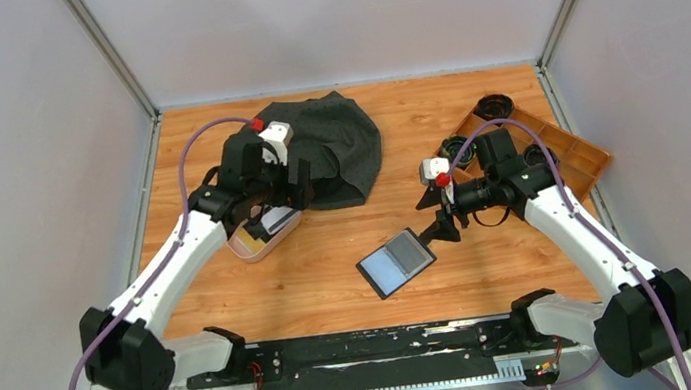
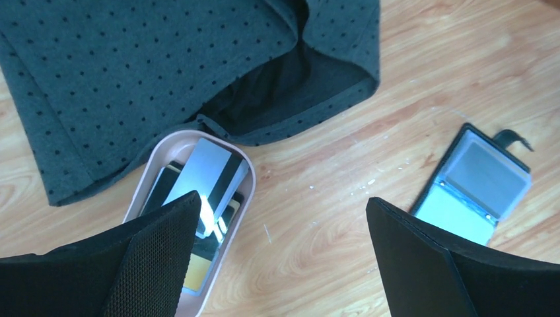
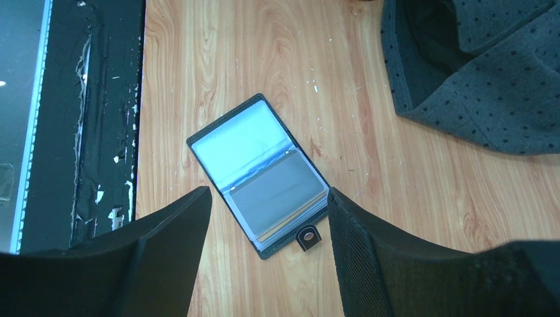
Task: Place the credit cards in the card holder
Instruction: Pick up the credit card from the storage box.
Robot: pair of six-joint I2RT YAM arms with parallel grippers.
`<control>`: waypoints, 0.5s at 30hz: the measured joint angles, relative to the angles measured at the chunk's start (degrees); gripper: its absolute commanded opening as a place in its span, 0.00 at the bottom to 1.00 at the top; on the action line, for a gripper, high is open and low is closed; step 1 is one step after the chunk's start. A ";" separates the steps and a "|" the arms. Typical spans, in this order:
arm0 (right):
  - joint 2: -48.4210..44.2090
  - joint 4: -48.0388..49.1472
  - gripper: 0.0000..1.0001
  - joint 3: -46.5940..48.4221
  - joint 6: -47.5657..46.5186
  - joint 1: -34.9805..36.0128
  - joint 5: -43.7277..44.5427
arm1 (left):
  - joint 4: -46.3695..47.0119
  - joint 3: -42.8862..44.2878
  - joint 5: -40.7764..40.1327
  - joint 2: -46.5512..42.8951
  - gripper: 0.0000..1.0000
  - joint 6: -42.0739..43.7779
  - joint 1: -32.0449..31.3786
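The card holder (image 3: 261, 175) lies open and flat on the wooden table (image 1: 473, 118), in the lower middle of the top view. In the right wrist view its upper left page is light blue and its lower right page is grey. A small tab with a round snap (image 3: 307, 238) sticks out at its lower edge.

The right gripper (image 3: 269, 191) is above the card holder, near its upper right corner in the top view. Its two claws stand apart and there is nothing between them. I cannot tell if a fingertip touches the holder.

The credit cards (image 2: 208, 168) are in a shallow pink dish (image 2: 247, 178), at the left centre of the top view. A grey card with a dark stripe lies tilted on top, dark cards are under it, and a yellowish one shows at the lower end.

The left gripper (image 2: 282, 198) is over the dish with its claws spread wide, and it grips nothing. In the left wrist view one finger covers the lower part of the dish.

A dark dotted cloth (image 1: 335, 146) lies just behind the dish and touches its far rim. A wooden tray (image 1: 578, 154) stands at the right edge of the table.
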 measured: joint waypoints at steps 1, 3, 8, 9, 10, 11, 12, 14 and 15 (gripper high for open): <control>0.04 0.02 0.69 -0.02 0.00 0.00 0.04 | -0.09 0.17 0.00 1.64 0.97 0.13 0.24; 0.33 0.09 0.69 -0.02 -0.04 0.00 0.13 | -0.70 1.27 -0.20 5.20 0.92 0.13 0.48; 0.87 0.31 0.68 -0.22 -0.09 0.00 0.20 | -2.32 5.68 -3.15 13.22 0.73 1.05 0.76; 0.92 0.31 0.68 -0.24 -0.07 0.00 0.20 | -2.60 5.86 -3.72 13.86 0.69 1.68 1.07; 0.96 0.33 0.68 -0.24 -0.09 0.00 0.20 | -3.08 5.95 -4.42 14.43 0.66 2.75 1.64; 0.96 0.33 0.68 -0.24 -0.09 0.00 0.20 | -3.63 5.95 -5.05 14.88 0.64 3.72 2.38; 0.96 0.35 0.68 -0.24 -0.09 0.00 0.20 | -4.22 5.95 -5.60 15.34 0.63 4.39 3.19; 0.96 0.35 0.68 -0.24 -0.09 0.00 0.17 | -5.66 5.95 -6.25 16.50 0.60 5.70 5.73; 0.96 0.35 0.68 -0.24 -0.09 0.00 0.17 | -6.36 5.90 -6.40 17.05 0.60 5.92 7.23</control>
